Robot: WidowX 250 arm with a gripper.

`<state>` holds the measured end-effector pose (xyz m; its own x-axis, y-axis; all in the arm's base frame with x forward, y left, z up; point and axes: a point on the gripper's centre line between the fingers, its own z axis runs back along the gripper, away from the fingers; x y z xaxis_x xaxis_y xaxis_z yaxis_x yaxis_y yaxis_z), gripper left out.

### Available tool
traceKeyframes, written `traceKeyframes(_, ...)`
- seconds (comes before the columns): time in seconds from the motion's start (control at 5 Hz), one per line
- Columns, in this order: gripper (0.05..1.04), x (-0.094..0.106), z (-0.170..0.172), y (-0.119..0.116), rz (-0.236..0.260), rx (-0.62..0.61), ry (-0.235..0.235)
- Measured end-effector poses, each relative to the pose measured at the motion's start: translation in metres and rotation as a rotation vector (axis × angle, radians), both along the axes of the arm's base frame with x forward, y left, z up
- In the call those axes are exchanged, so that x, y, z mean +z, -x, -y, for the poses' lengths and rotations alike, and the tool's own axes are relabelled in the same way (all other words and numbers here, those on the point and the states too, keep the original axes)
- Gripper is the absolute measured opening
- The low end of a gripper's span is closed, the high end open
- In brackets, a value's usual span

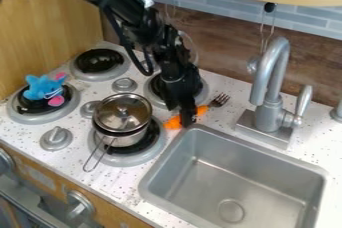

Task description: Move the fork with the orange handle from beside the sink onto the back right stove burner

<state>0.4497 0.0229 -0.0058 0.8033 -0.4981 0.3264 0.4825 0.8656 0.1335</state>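
- Blue plush toy (44, 87): on the left burner.
- Lidded pot (122, 117): on the front burner, right of the toy.
- Arm: slants down from the upper left; gripper (182, 117) points downward over the fork's handle, whether spread or pinching I cannot tell.
- Fork (202, 109): between burners and sink (234, 187), long axis diagonal, tines toward the upper right.

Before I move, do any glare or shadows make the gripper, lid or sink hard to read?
Camera view: the black gripper blends into the dark burner behind it, so its outline is hard to follow; camera view: bright reflections break up the metal lid; camera view: the sink has soft shading, with its drain ring still readable.
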Motion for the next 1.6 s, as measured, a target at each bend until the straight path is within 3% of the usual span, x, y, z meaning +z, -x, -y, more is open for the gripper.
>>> traceKeyframes(0.4, 0.952, 0.0, 0.014, -0.002, 0.018, -0.057, 0.027)
traceKeyframes(0.6, 0.682, -0.002, 0.013, -0.002, 0.036, -0.04, 0.025)
traceKeyframes(0.8, 0.473, -0.003, 0.013, -0.002, 0.037, -0.04, 0.024)
traceKeyframes(1.2, 0.447, -0.005, 0.015, 0.0, 0.039, -0.059, 0.008)
traceKeyframes(1.6, 0.446, 0.001, 0.024, 0.005, 0.054, -0.226, -0.024)
